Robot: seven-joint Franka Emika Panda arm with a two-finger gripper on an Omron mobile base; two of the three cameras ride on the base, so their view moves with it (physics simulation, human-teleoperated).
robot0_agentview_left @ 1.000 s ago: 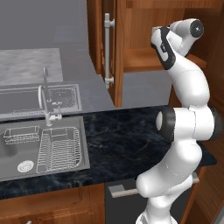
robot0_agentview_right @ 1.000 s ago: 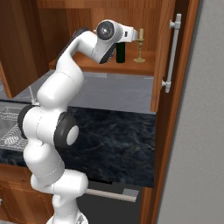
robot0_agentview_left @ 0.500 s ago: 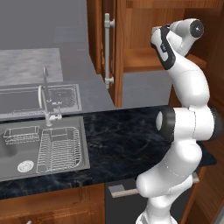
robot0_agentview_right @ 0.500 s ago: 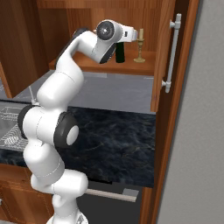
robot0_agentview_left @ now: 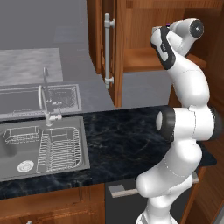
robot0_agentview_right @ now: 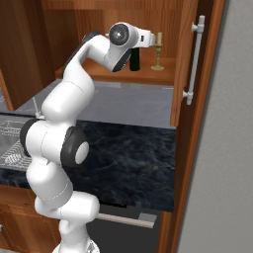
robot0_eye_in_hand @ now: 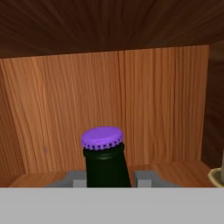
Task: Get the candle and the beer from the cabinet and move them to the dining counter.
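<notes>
Inside cabinet (robot0_agentview_right: 185,64): pincer (robot0_eye_in_hand: 107,178) clamps beer (robot0_eye_in_hand: 105,159) neck; no label legible.

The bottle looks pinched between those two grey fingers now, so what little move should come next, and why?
Probably a short lift, then a pull straight back out. In the hand view the fingers sit against both sides of the bottle below its purple cap, so the grip looks made. It stands on the cabinet shelf, with the candle close beside it, so a sideways swing might topple that.
</notes>
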